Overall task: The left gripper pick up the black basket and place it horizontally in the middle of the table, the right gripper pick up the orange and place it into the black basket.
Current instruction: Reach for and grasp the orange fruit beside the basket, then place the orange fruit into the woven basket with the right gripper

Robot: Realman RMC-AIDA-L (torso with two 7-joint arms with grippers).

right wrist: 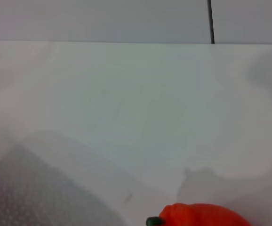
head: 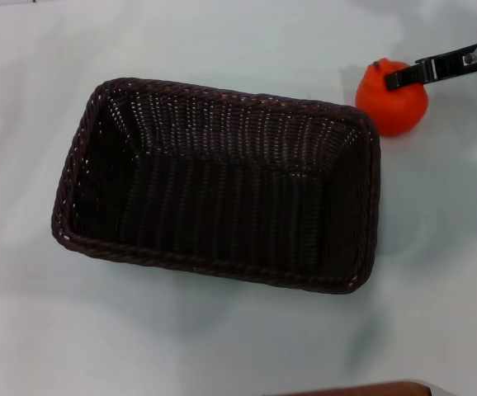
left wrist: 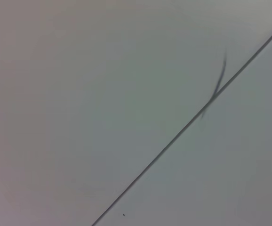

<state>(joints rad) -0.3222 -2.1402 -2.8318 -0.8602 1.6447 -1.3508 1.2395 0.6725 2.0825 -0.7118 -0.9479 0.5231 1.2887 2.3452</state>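
Overhead, the black basket (head: pixel 218 186) lay lengthwise across the middle of the white counter (head: pixel 222 346), open side up and resting flat, its long sides running roughly from nine o'clock to three o'clock with a slight tilt. Nothing lay inside it.

The orange (head: pixel 392 97) sat on the counter at about two o'clock from the basket's centre, just outside the basket's far right corner and close to its braided rim, though whether the two touched I could not tell. Its dark stem pointed toward ten o'clock.

My right end effector (head: pixel 403 78) reached in from the three o'clock edge of the head view, its thin black fingers (head: pixel 436 69) lying across the top of the orange on the fruit's two o'clock side. The tips met the fruit's skin near its raised neck. Whether the fingers were closed on the orange or merely against it, I could not tell.

From my right wrist, the orange (right wrist: pixel 204 215) showed only as a bright curved top with its stem end, and bare counter (right wrist: pixel 126 108) stretched beyond it.

My left end effector appeared in none of the views; my left wrist looked only at a pale surface crossed by a thin dark line (left wrist: pixel 188 125).
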